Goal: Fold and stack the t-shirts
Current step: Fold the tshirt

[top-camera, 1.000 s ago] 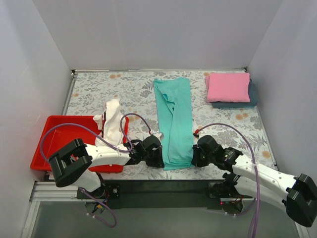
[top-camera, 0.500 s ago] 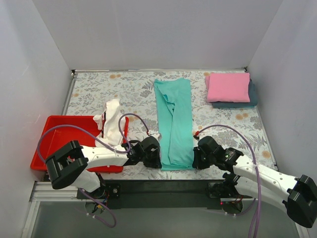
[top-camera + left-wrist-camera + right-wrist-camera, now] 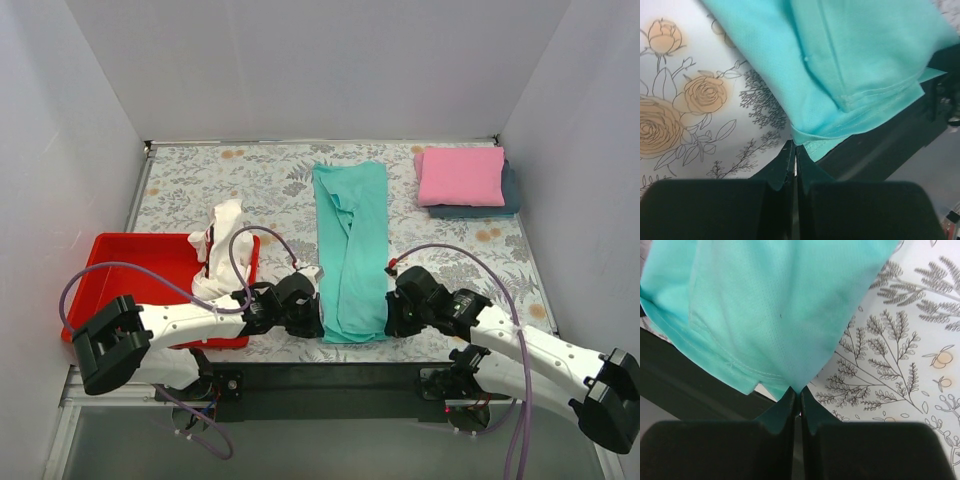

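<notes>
The teal t-shirt (image 3: 352, 240) lies as a long narrow strip down the middle of the table, its hem at the near edge. My left gripper (image 3: 319, 322) is shut on the hem's left corner, and in the left wrist view the teal cloth (image 3: 850, 50) runs into the closed tips of that gripper (image 3: 794, 148). My right gripper (image 3: 389, 317) is shut on the right corner; the right wrist view shows the cloth (image 3: 765, 305) pinched at its tips (image 3: 800, 390). A folded pink t-shirt (image 3: 460, 176) rests on a dark blue-grey one (image 3: 512, 196) at the back right. A white t-shirt (image 3: 224, 245) hangs crumpled over the tray's edge.
A red plastic tray (image 3: 130, 270) stands at the near left, just behind my left arm. White walls close the table on three sides. The black near edge of the table (image 3: 340, 352) runs just under both grippers.
Both grippers stay shut on the teal hem. My left arm's elbow has swung lower and to the left. The shirt has shifted very slightly to the right.
</notes>
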